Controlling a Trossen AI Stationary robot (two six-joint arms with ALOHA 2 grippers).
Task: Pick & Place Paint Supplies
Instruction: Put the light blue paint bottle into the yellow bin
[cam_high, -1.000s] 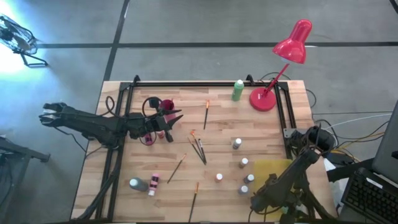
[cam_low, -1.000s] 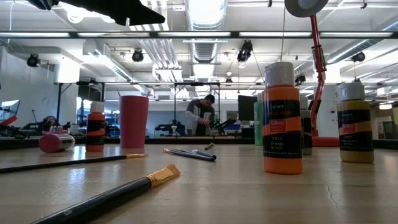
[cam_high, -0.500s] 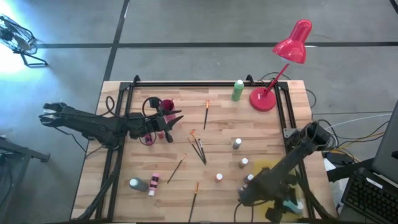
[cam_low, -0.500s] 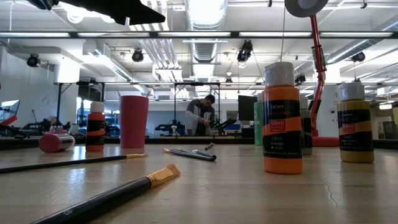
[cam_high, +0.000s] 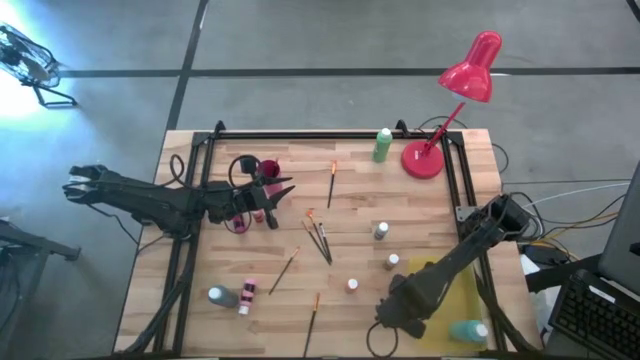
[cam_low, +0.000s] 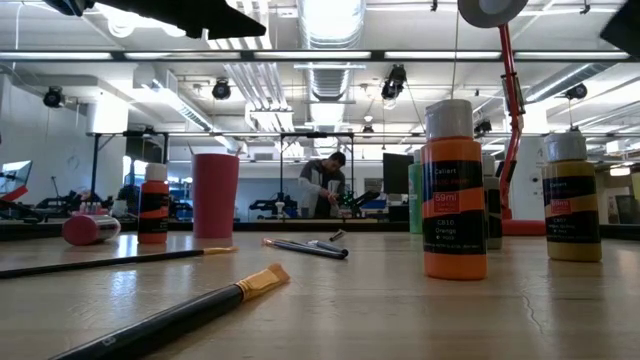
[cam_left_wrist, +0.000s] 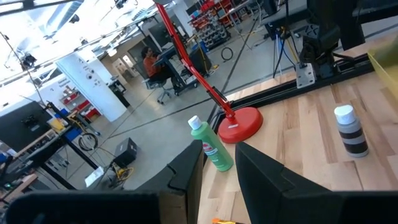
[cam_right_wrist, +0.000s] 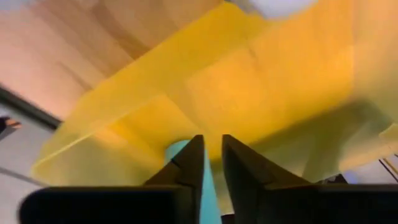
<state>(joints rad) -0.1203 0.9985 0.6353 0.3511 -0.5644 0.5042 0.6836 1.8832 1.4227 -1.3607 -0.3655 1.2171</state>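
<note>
Two arms show in the high view. The left hand (cam_high: 280, 190) hovers left of centre beside a pink cup (cam_high: 268, 168), waiting. The right arm (cam_high: 440, 275) reaches down to the lower right, over the yellow tray (cam_high: 465, 300). Its hand we can pick out here. A teal bottle (cam_high: 468, 330) lies on its side in the tray at the lower right corner of the table (cam_high: 420, 210). Its long axis runs left to right across the frame, with the pale cap pointing right. We judge this placing step nearly done. The next move calls for lifting clear of the tray, spreading the fingers and dropping over one of the upright small bottles (cam_high: 392, 262) just left of it.

In the low view the left hand appears at the top left. An orange bottle (cam_low: 453, 190) stands upright at right. A brush (cam_low: 180, 310) lies at lower left, its bristles pointing up and right.

In the left wrist view, the left hand (cam_left_wrist: 219, 152) stands narrowly parted and empty. A green bottle (cam_left_wrist: 211, 146) shows beyond the gap.

In the right wrist view, the right hand (cam_right_wrist: 213, 140) is drawn in to a slit above the tray. The teal bottle (cam_right_wrist: 208, 193) shows behind the fingers at the lower centre and looks wider than the gap, so we judge it not gripped.
</note>
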